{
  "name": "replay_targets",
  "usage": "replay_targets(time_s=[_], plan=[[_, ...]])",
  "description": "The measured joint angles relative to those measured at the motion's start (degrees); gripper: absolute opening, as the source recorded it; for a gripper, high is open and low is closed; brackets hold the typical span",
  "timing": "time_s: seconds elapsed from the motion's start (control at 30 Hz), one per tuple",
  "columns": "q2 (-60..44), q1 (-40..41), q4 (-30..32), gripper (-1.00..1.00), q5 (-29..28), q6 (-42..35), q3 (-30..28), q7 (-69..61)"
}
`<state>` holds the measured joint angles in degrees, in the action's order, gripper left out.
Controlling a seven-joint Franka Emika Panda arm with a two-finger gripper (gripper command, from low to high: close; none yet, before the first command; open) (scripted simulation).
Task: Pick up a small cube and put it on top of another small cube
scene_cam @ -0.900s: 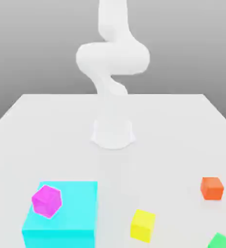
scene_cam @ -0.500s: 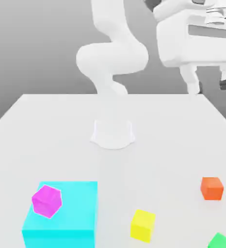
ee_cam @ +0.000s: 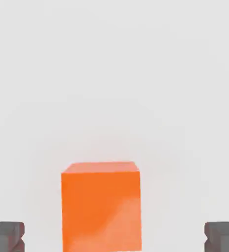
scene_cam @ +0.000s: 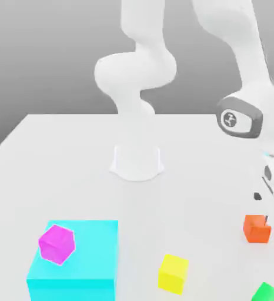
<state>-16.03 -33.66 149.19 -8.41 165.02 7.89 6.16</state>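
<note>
Four small pieces in bright colors are lying in the exterior view: one orange-red cube [scene_cam: 256, 230], one yellow cube [scene_cam: 173, 274], one magenta cube [scene_cam: 57, 244] and one green piece [scene_cam: 271, 293], which the picture's lower edge is cutting off. One larger cyan block [scene_cam: 80, 253] is standing at the exterior view's left, and the magenta cube is resting on top of it. The yellow cube is sitting on the pale table [scene_cam: 133, 206] between the cyan block and the green piece

One white robot arm [scene_cam: 136, 70] is rising from its base at the far side of the table and reaching over to the exterior view's right. A round dark emblem [scene_cam: 229, 120] is showing on it, inside a dark-rimmed oval; I am finding its marks too small to read

I am holding one gripper [ee_cam: 114, 236] low by the orange-red cube, which is resting on the table near the exterior view's right edge. In the hand view I am seeing two grey fingertips [ee_cam: 6, 237] standing wide apart, with bare space between each of them and the cube's sides. That view is also giving me the cube close up, one broad orange face and a paler, narrow one meeting along a straight edge
</note>
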Motion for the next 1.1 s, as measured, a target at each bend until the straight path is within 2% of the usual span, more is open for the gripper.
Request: replay_targets(time_s=[0.07, 0.1, 0.33, 0.53, 0.67, 1.1], plan=[[-4.11, -1.73, -0.80, 0.00, -1.48, 3.27, -2.02, 1.12], [-5.24, -2.18, -1.03, -1.00, -1.88, 4.17, -2.55, 1.43], [-5.06, -2.08, -0.99, -1.00, -1.99, 3.94, -2.45, 1.51], [5.83, 1.02, 1.10, -1.00, 3.38, -4.78, 1.01, -2.26], [9.89, 7.15, -0.79, -1.00, 5.09, -10.31, -5.31, 0.99], [18.92, 38.42, -8.14, -1.00, 7.40, -26.73, -21.74, 15.49]])
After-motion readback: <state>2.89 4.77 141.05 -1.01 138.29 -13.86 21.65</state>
